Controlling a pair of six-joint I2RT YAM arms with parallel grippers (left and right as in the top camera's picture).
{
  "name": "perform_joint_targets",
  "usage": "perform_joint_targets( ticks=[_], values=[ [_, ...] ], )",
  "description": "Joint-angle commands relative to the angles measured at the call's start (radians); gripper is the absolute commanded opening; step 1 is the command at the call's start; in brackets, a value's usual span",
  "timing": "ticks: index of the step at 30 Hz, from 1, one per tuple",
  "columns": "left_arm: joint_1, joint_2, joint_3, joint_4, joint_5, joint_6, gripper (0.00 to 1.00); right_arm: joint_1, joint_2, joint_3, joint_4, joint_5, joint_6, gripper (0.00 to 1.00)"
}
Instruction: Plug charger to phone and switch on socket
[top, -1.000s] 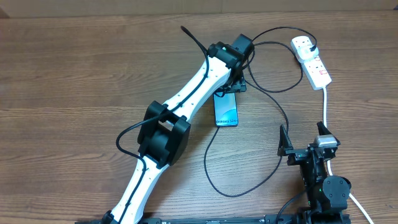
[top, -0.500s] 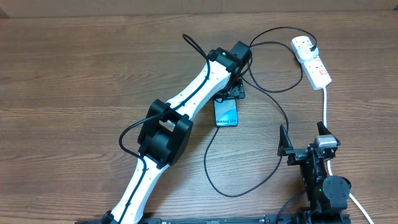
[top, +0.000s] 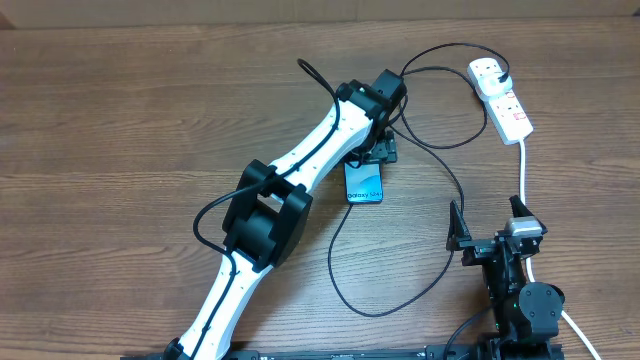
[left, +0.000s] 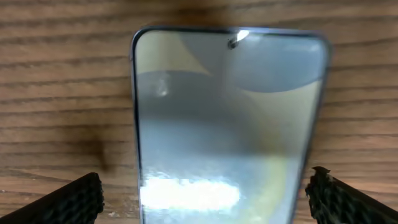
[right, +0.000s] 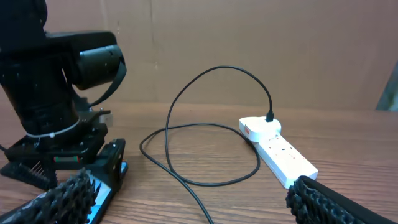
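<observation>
Wood-grain surface (top: 120, 120) bears the phone (left: 230, 124) lying flat, one end set between the wide-spread left fingers (left: 78, 199), seemingly touching neither, while the right fingers (right: 62, 199), equally wide, hover well apart from it.

Left arm (top: 305, 165): white links, black joint housings, thin black cable (top: 205, 215) looping alongside. Right arm (top: 520, 295): mostly black (silver-grey block (top: 522, 227) on top). Fingertips (left: 78, 196) black, finely ridged, on both arms.

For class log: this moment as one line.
left gripper: open above slim teal-screened phone; right gripper: open; thin black charger cable: plugged into white power strip
</observation>
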Motion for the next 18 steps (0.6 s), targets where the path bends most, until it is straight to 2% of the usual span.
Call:
perform_joint_targets(
  ticks=[1,15,18],
  values=[
    [-0.009,0.015,-0.04,0.007,0.01,0.023,1.0,0.002,-0.008,-0.011,0.007,-0.001,-0.001,1.0],
    [-0.01,0.015,-0.045,0.034,0.019,0.023,1.0,0.002,-0.008,-0.011,0.007,-0.001,-0.001,1.0],
    [-0.01,0.015,-0.045,0.037,0.025,0.023,0.97,0.002,-0.008,-0.011,0.007,-0.001,-0.001,1.0]
  ],
)
